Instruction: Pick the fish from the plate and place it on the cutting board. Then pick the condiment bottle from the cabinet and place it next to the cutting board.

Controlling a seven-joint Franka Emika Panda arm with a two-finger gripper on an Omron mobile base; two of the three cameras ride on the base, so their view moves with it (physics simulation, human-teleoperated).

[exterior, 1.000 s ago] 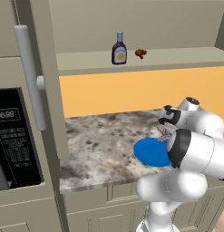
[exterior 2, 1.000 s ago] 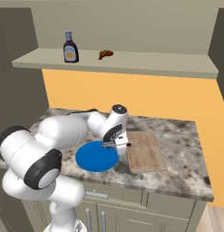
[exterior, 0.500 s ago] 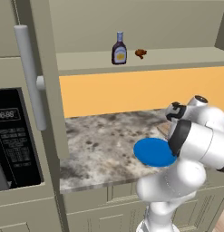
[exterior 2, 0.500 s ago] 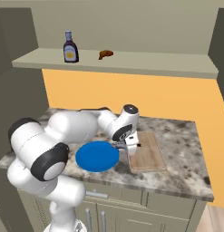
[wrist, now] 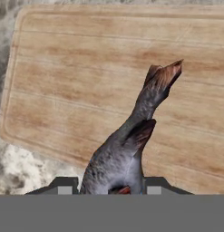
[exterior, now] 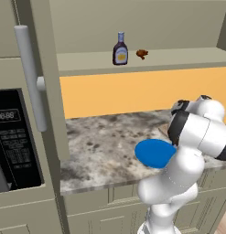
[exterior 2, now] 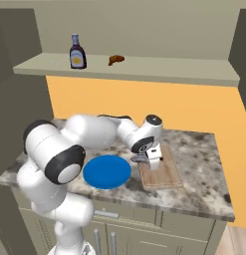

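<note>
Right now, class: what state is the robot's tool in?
Tool: closed on the fish, held over the cutting board.

A kitchen: marbled stone counter (exterior: 105, 141) over beige cupboards, what looks like a microwave (exterior: 16, 137) left of it, shelf cabinet (exterior: 146, 61) above

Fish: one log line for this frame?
phase: carry | claw: shut on fish | position: over cutting board | plate: bare | condiment bottle: on cabinet shelf

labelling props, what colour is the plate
Bright blue plate, clearest in the right base view.
</note>
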